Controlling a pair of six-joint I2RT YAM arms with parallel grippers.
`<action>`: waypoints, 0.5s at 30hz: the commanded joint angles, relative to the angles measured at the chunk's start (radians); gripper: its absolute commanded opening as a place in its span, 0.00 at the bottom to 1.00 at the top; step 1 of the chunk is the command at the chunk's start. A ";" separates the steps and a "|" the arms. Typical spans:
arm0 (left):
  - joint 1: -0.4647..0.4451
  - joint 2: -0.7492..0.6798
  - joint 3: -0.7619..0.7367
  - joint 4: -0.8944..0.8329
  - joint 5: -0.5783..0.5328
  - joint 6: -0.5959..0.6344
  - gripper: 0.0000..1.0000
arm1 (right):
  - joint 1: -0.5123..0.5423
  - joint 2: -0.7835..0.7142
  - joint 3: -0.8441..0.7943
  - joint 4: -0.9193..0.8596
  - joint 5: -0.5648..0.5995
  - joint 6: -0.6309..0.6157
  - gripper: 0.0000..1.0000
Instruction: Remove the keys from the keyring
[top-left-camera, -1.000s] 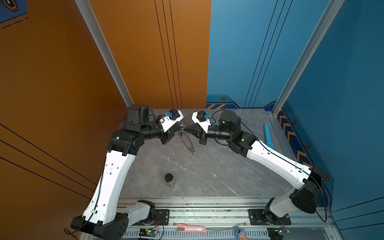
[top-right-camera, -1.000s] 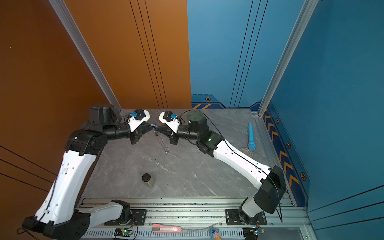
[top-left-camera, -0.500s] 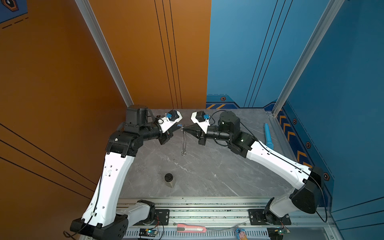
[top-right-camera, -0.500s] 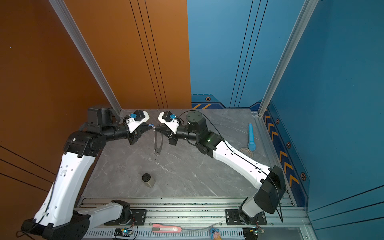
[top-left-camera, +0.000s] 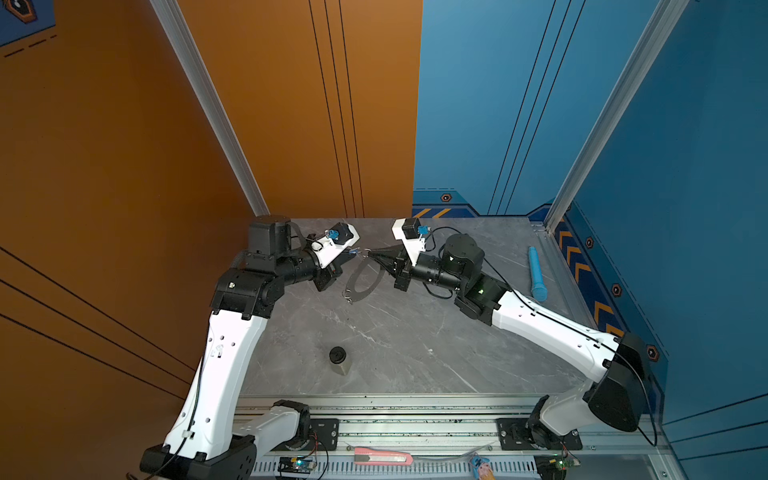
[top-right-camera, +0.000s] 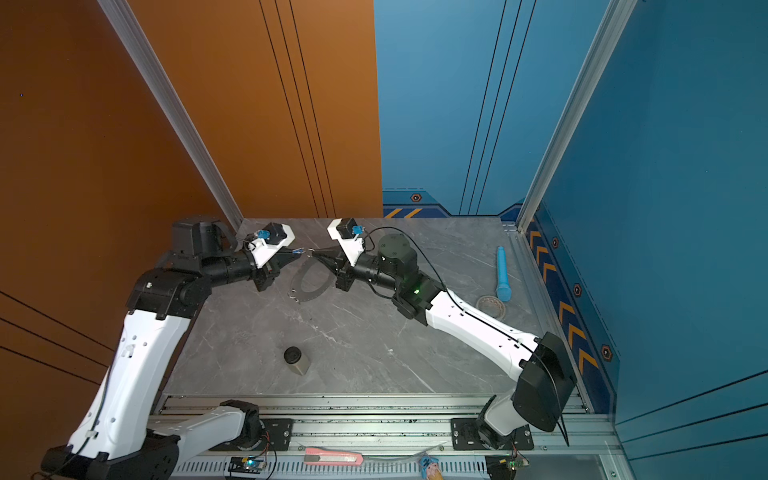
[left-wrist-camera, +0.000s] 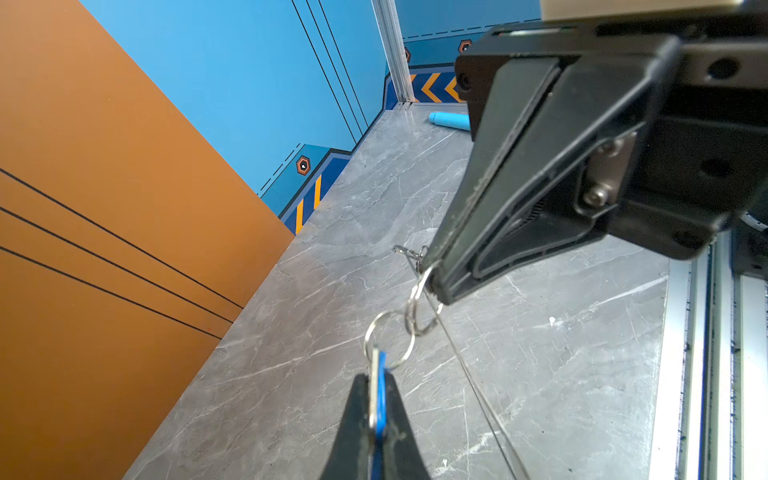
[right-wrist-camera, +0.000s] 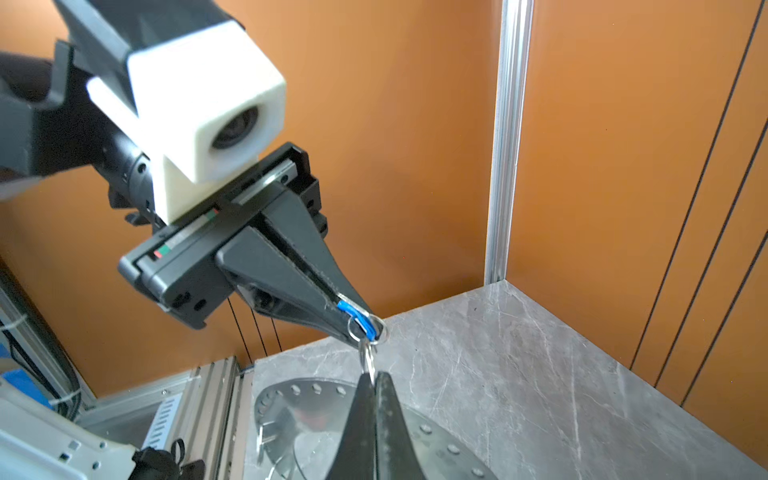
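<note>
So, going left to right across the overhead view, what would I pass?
Left gripper, pinching the blue key tag → right gripper → blue tube. The keyring overlaps both grippers, so it is left out.

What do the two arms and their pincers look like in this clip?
The left arm and right arm match: white shells on the long links, black joints, thin black cables alongside. The left pincer and right pincer have black fingers tapering to wedges; the left's rail bears red and green marks. A white camera housing tops each wrist, with a blue connector.
</note>
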 joint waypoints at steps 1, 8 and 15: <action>0.021 -0.016 -0.022 0.030 0.004 -0.022 0.00 | -0.007 -0.024 -0.010 0.189 0.034 0.145 0.00; 0.017 -0.009 -0.026 0.036 0.075 -0.066 0.00 | 0.015 -0.004 -0.024 0.284 0.037 0.218 0.00; 0.009 -0.023 -0.019 0.041 0.066 -0.075 0.00 | 0.022 -0.002 -0.064 0.320 0.050 0.225 0.00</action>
